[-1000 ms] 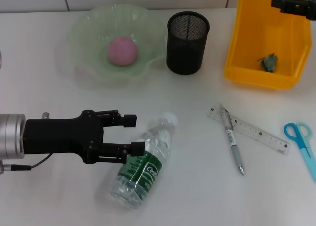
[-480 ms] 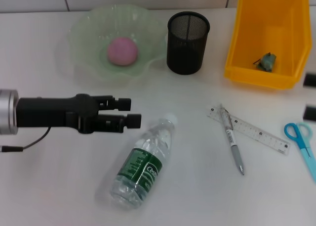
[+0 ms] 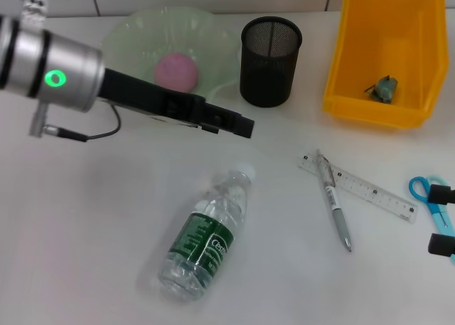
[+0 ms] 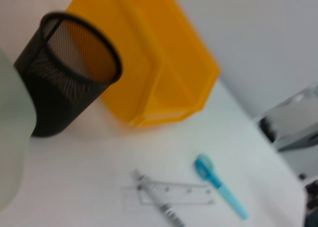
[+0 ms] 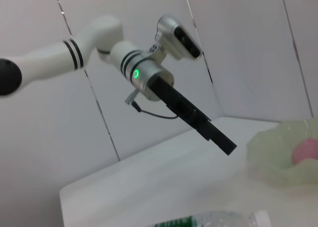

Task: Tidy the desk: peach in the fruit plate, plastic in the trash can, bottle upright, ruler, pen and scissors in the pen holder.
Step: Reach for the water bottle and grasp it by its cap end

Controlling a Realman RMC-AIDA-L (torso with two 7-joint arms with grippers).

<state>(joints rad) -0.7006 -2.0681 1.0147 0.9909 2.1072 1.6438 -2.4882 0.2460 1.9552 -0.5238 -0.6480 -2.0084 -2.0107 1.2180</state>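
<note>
While the clear plastic water bottle with green label [image 3: 206, 234] lies on its side on the white counter [image 3: 85, 218], the left gripper [image 3: 238, 124] hangs above, between the pale green glass fruit plate [image 3: 128, 48] and bottle cap; its fingers are open, empty. Pink peach [image 3: 176, 73] sits in the plate. Right gripper [image 3: 441, 218] shows at the edge, fingers apart, beside the blue-handled scissors [image 3: 430, 197]. Clear ruler [image 3: 359, 188] and grey pen [image 3: 334, 204] lie crossed near the black mesh pen holder [image 3: 270, 62].

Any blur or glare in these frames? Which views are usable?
Head view: sharp, even light, soft shadow under the bottle. Left wrist view: soft throughout, pen holder and scissors smeared. Right wrist view: left hand crisp, fruit plate and peach out of focus. No harsh glare anywhere.
</note>
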